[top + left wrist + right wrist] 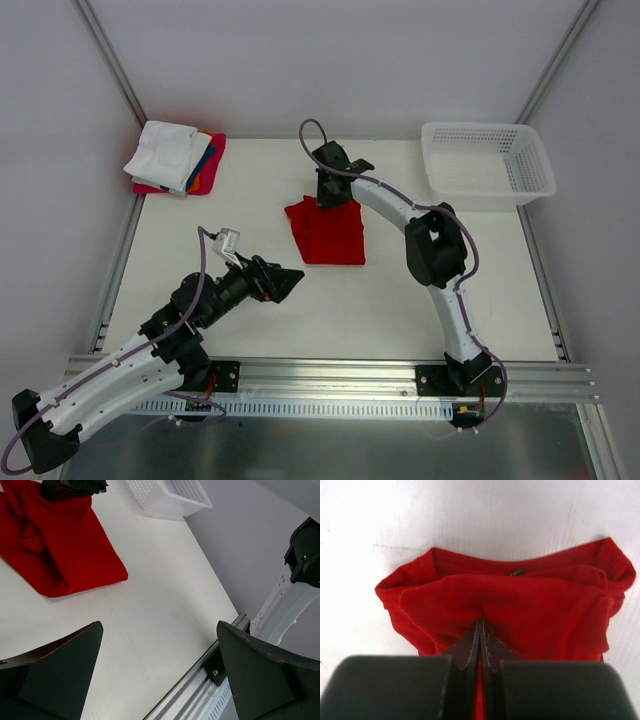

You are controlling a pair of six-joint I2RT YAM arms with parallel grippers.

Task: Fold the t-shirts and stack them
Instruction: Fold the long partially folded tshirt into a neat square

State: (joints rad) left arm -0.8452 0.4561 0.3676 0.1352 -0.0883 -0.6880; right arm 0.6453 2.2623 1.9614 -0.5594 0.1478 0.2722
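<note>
The red t-shirt [325, 235] lies partly folded near the middle of the table [380, 310], a rough rectangle with its collar end toward the far side. The right gripper [333, 192] is down on that far edge, its fingers pressed together on a pinch of the red cloth. In the wrist view the fabric bunches on either side of the closed tips, with the collar just beyond. That grip looks meant to adjust the far edge briefly, leaving the shirt in place. The left gripper [288, 284] hovers over bare table at the shirt's near-left side, fingers wide apart and holding nothing — probably standing clear of the fold. The stack of folded shirts [175, 158] sits at the far left corner, well apart, white on top with blue, orange and pink-red beneath — likely where this one belongs. The basket [487, 165] sits at the far right.
</note>
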